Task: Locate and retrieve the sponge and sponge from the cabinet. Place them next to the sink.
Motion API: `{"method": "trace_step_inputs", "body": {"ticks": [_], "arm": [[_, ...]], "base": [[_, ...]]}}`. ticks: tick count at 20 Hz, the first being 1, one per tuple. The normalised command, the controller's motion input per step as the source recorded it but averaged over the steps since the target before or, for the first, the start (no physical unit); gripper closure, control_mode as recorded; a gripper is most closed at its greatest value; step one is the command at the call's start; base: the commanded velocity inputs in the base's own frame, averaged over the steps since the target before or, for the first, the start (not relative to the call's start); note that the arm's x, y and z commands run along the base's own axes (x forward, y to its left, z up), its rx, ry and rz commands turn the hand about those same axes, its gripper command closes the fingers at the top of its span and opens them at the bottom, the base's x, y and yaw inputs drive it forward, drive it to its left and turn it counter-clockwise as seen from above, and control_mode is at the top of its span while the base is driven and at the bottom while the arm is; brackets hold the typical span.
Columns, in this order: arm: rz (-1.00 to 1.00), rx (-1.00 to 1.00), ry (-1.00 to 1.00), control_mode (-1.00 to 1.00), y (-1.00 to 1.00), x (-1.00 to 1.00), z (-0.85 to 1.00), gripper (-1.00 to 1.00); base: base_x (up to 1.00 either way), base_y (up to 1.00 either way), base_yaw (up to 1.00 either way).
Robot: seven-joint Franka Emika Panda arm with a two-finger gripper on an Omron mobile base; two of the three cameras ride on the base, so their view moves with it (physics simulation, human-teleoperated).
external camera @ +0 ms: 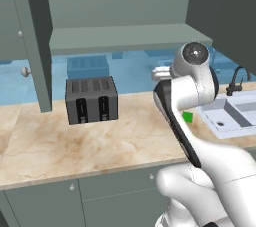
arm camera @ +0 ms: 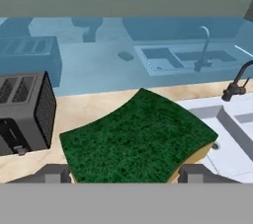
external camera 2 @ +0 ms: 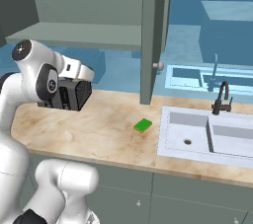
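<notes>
A yellow sponge with a dark green top (arm camera: 138,141) lies close before the hand camera, bowed upward between the two dark fingertips (arm camera: 49,173) of my gripper (arm camera: 126,174), which is shut on it. It hangs above the marble counter, between the toaster and the sink (arm camera: 232,139). The bright green sponge (external camera 2: 143,125) lies flat on the counter just left of the sink (external camera 2: 170,139), and in the left base view it (external camera: 188,117) peeks out behind my forearm. The cabinet (external camera: 125,38) stands open above, its shelf bare, its door (external camera 2: 154,35) swung out.
A dark toaster (external camera: 91,100) stands on the counter left of my arm, close to the hand (external camera 2: 74,94). The open door's edge hangs over the counter near the sink. A thin dark faucet (external camera 2: 222,97) rises behind the basin. Low drawers run under the counter (external camera: 75,146).
</notes>
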Motion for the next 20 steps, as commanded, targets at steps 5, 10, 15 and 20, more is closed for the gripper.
{"method": "trace_step_inputs", "body": {"ticks": [5, 10, 15, 20], "arm": [[-0.01, 0.02, 0.01, -1.00, -0.30, -0.03, -0.31, 1.00], [-0.09, 0.03, 0.04, -1.00, -0.55, -0.03, -0.39, 1.00], [-0.09, 0.00, 0.04, -1.00, -0.44, 0.00, -0.40, 1.00], [-0.12, 0.00, 0.05, -1.00, -0.36, 0.00, -0.48, 1.00]], "base": [[0.00, 0.00, 0.00], [0.00, 0.00, 0.00], [0.00, 0.00, 0.00], [0.00, 0.00, 0.00]]}}
